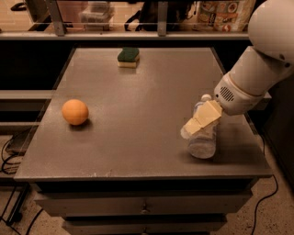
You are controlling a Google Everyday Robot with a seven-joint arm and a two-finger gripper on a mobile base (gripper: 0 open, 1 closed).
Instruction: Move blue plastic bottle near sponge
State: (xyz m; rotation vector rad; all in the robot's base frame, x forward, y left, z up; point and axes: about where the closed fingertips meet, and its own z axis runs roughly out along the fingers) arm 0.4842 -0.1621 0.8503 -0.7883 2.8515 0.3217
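The blue plastic bottle (202, 143) lies on the grey table (147, 96) near its right front corner, with its white cap (206, 97) pointing to the back. My gripper (196, 124) reaches in from the right and hangs over the bottle's left side, covering its middle. The sponge (128, 57), dark green on top and yellow below, sits at the back middle of the table, far from the bottle.
An orange ball (75, 111) rests on the left part of the table. A shelf with a railing and packages (225, 13) runs behind the table. Drawers (144, 206) sit below the front edge. Cables lie on the floor at both sides.
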